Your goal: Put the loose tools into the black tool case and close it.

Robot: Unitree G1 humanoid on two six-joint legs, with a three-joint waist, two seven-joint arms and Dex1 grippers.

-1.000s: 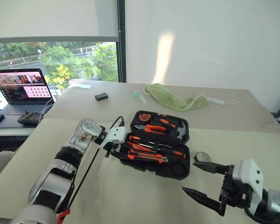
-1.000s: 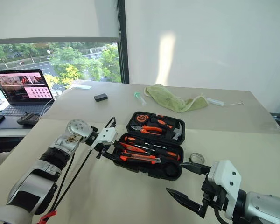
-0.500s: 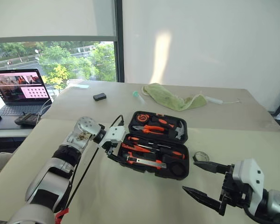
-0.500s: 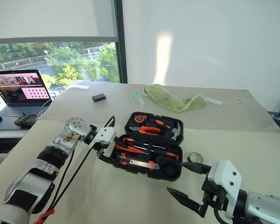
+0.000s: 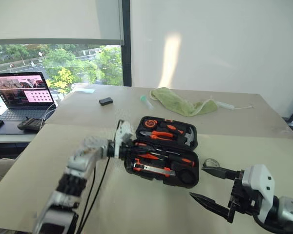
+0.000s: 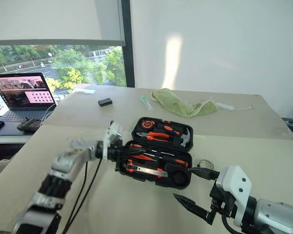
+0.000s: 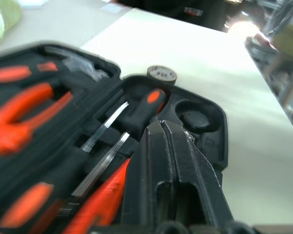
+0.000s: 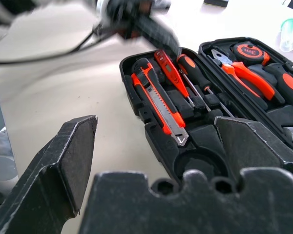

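Note:
The black tool case [image 5: 194,171] lies open on the table. Its near half holds a utility knife [image 8: 158,105], a slim tester pen [image 8: 170,72] and screwdrivers [image 8: 195,73] in their slots; the round slot [image 7: 195,117] is empty. A small tape roll [image 5: 211,162] stands on the table just beyond the case's right end, also seen from the left wrist as the tape roll [image 7: 162,74]. My left gripper [image 5: 131,148] is shut with nothing in it, pointing right over the case's left end. My right gripper [image 5: 198,183] hangs open near the case's front right corner.
The case's far half carries pliers [image 5: 158,133], a hammer [image 5: 188,135] and a tape measure [image 5: 151,123]. Behind it lie a green cloth [image 5: 180,103], a small black box [image 5: 106,101] and a clear tube [image 5: 146,101]. A laptop [image 5: 22,92] stands far left.
My left arm has stretched out and its wrist turned, swinging the gripper rightwards over the case's left end; its fingers have shut. The right gripper has stayed where it was, open.

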